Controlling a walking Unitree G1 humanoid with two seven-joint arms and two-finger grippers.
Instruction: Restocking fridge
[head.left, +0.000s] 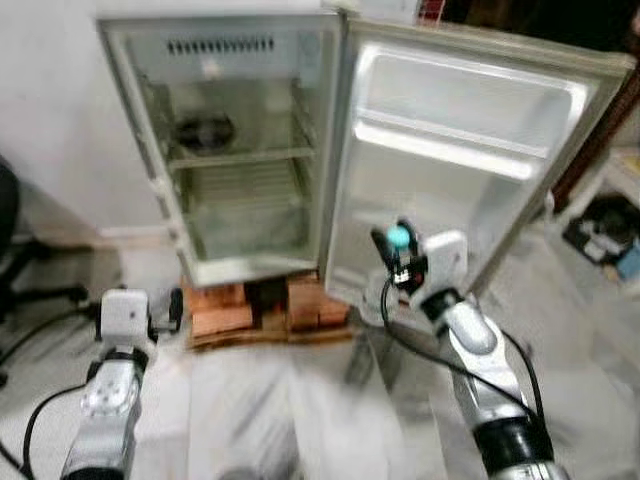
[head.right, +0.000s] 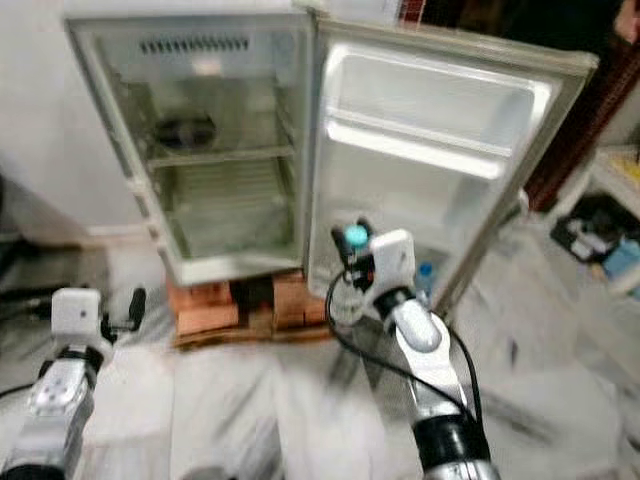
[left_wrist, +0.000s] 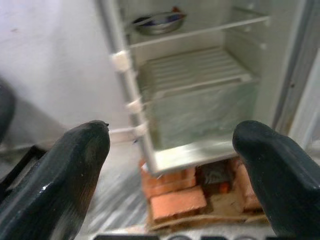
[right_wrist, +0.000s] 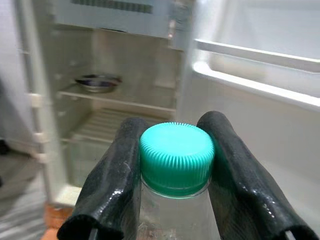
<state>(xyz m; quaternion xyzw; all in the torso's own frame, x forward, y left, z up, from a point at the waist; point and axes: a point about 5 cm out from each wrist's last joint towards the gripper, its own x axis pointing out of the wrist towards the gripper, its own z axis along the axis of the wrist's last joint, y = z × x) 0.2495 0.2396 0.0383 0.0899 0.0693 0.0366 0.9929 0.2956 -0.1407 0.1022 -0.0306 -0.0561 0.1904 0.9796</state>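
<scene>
The small fridge (head.left: 255, 268) stands open on bricks, its door (head.left: 450, 200) swung out to the right with a blue-capped bottle on the bottom door shelf. My right gripper (head.left: 395, 250) is raised in front of the door's lower half and is shut on a clear bottle with a teal cap (right_wrist: 176, 157); the fingers (right_wrist: 107, 185) clamp its neck on both sides. My left gripper (left_wrist: 172, 135) hangs low at the left, open with nothing in it, pointing at the fridge's lower compartment. A metal bowl (head.left: 205, 130) sits on the fridge's upper shelf.
Red bricks (head.left: 225, 310) on a wooden pallet hold the fridge off the pale floor. A black office chair (head.left: 15, 260) stands at the far left. Low shelving with dark items (head.left: 610, 230) is at the right, beyond the door. A black cable trails from my right arm.
</scene>
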